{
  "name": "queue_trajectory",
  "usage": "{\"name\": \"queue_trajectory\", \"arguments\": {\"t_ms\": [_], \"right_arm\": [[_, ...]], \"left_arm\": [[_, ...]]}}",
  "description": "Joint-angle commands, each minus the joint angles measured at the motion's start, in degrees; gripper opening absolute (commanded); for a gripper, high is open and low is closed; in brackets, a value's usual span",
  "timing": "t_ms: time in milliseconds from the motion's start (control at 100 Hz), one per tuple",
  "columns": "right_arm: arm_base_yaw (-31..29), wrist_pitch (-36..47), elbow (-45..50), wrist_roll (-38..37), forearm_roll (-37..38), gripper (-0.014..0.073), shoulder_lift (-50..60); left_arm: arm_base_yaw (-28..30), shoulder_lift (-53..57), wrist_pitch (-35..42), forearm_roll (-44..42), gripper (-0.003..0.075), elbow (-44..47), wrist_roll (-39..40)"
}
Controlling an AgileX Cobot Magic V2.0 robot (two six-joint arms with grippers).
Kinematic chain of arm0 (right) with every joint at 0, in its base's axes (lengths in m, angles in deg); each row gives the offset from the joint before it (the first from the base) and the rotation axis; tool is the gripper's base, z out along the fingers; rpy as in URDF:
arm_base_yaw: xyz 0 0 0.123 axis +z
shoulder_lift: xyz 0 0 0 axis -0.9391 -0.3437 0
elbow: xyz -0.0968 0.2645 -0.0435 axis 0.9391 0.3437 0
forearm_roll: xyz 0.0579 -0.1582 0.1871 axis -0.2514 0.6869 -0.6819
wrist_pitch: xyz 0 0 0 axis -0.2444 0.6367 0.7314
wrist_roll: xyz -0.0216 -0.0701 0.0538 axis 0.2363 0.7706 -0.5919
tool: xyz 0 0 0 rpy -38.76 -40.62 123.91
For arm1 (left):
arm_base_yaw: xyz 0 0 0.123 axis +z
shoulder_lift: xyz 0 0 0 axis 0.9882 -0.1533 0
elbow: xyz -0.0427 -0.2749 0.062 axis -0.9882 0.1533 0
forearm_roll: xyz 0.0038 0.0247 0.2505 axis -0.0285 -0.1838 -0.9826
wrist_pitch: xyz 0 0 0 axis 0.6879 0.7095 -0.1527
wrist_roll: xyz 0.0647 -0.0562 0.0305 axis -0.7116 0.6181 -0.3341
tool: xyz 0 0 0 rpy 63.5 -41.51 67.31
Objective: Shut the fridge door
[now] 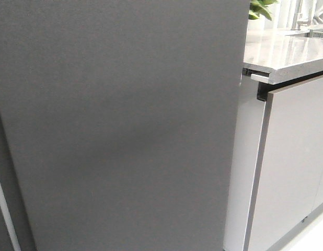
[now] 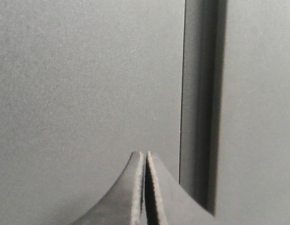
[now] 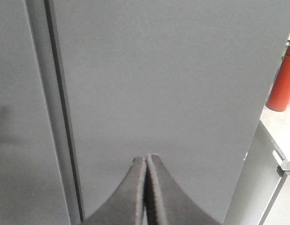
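Both claws, left claw (image 2: 145, 187) and right claw (image 3: 146, 190), are pinched tight and empty, aimed at the fridge door (image 1: 119, 125). The door fills the front view beside the counter (image 1: 287, 52), seemingly almost closed; next, likely a final flat push.

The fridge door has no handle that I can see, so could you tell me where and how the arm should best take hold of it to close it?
The fridge door is a flat, handle-less dark-grey panel, so pinching it looks unpromising. Better to push with shut fingers flat on its broad outer face, coming straight from the front, probably near the free edge by the pale cabinet. Both the left gripper and right gripper are already shut, facing it.
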State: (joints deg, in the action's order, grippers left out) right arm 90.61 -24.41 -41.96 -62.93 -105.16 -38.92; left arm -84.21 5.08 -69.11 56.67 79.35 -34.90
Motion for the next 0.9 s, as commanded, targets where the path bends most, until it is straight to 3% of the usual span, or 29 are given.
{"name": "queue_trajectory", "arguments": {"t_ms": [0,230,360,670,890], "right_arm": [[-0.28,4.80,-1.02,-0.08,0.05,-0.0044,-0.74],[-0.28,5.11,-0.58,0.03,0.78,-0.0044,-0.59],[-2.75,9.22,3.67,0.03,2.31,-0.0044,1.23],[-17.72,29.89,30.77,0.03,2.57,-0.0044,12.17],[-23.31,46.58,50.31,0.03,0.02,-0.0044,18.31]], "left_arm": [[0.27,0.59,4.16,0.23,-0.0020,2.01,0.25],[0.27,0.59,4.16,0.23,-0.0020,2.01,0.25],[0.27,0.59,4.16,0.23,-0.0020,2.01,0.25],[0.27,0.59,4.16,0.23,-0.0020,2.01,0.25],[0.27,0.59,4.16,0.23,-0.0020,2.01,0.25]]}}
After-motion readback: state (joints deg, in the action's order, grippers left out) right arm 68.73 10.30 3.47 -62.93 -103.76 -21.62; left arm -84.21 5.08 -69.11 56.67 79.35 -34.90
